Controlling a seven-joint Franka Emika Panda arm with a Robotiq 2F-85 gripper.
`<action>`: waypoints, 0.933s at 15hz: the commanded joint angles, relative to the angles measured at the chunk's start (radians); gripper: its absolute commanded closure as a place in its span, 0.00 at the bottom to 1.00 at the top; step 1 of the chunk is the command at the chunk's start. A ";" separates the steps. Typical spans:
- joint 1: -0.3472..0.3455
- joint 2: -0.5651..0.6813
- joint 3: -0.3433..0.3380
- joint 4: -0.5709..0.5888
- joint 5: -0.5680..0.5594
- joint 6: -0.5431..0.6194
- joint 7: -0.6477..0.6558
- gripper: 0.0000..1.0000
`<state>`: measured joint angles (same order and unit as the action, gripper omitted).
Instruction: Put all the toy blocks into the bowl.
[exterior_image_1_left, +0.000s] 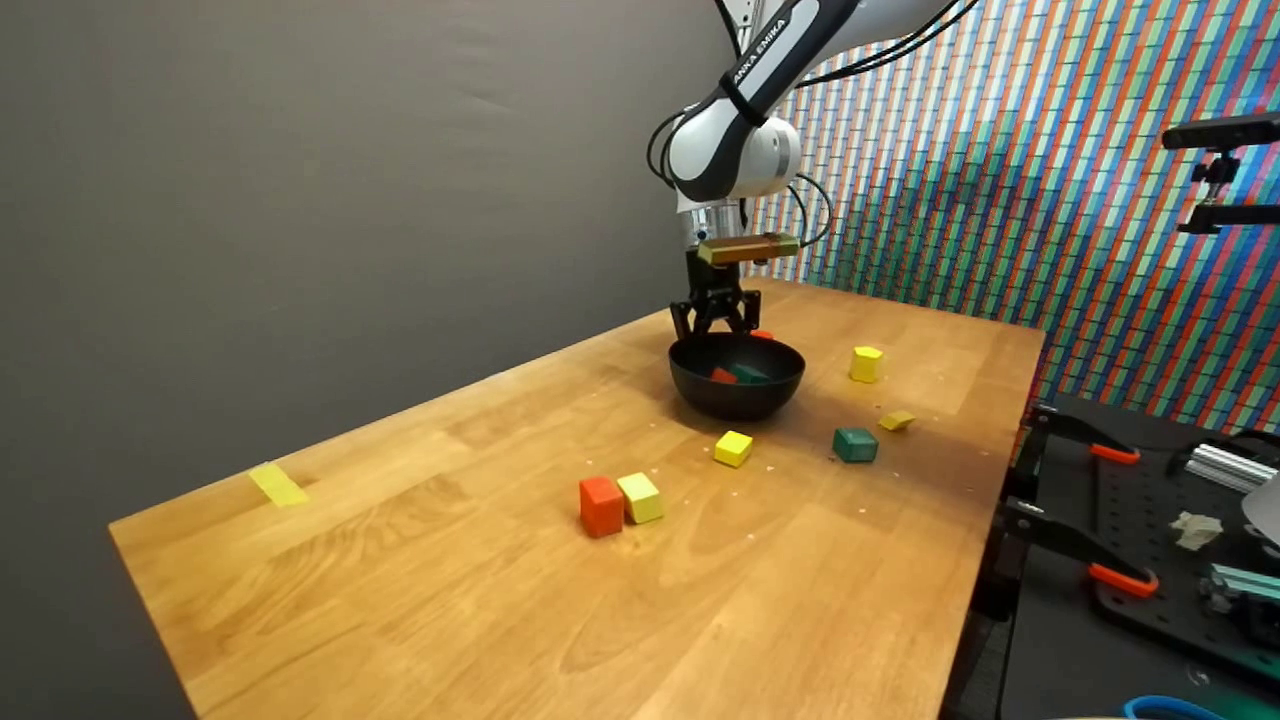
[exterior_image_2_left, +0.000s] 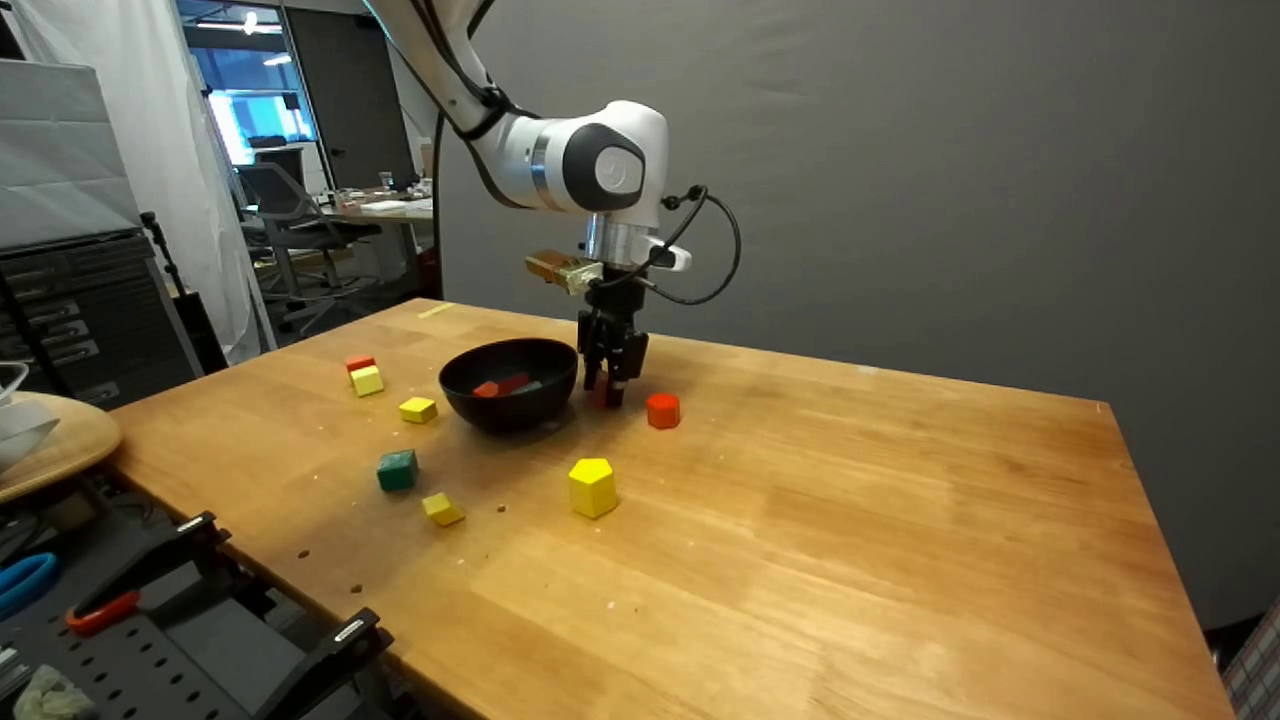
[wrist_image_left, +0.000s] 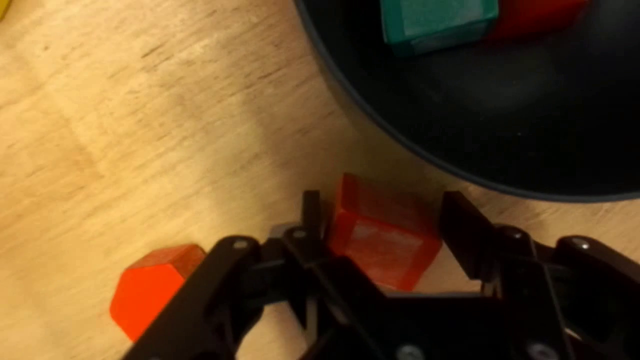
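Pick-up step, apparently: the claw (wrist_image_left: 383, 215), jaws partway apart, straddled one red block (wrist_image_left: 387, 247) beside the single bowl (exterior_image_1_left: 735, 402); I could not tell if it gripped. Firm closure, then lifting, seemed due. Other loose blocks (exterior_image_2_left: 593, 488) numbered two red, four yellow, one green; bowled blocks (wrist_image_left: 440, 24), at least one red, one green.

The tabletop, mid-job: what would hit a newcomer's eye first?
Probably the black bowl, dark on the wooden table, with red and green blocks inside. Close beside it, the gripper straddles a red block, grip unclear. Then the bright yellow blocks, scattered across the table in both exterior views.
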<state>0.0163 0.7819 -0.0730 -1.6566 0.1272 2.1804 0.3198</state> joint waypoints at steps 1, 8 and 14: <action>-0.008 -0.030 0.012 -0.008 0.036 -0.021 0.024 0.67; 0.113 -0.227 -0.065 -0.075 -0.178 0.125 0.066 0.79; 0.114 -0.399 0.006 -0.216 -0.155 0.092 0.052 0.79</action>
<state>0.1415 0.4690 -0.0920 -1.7520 -0.0397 2.2735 0.3645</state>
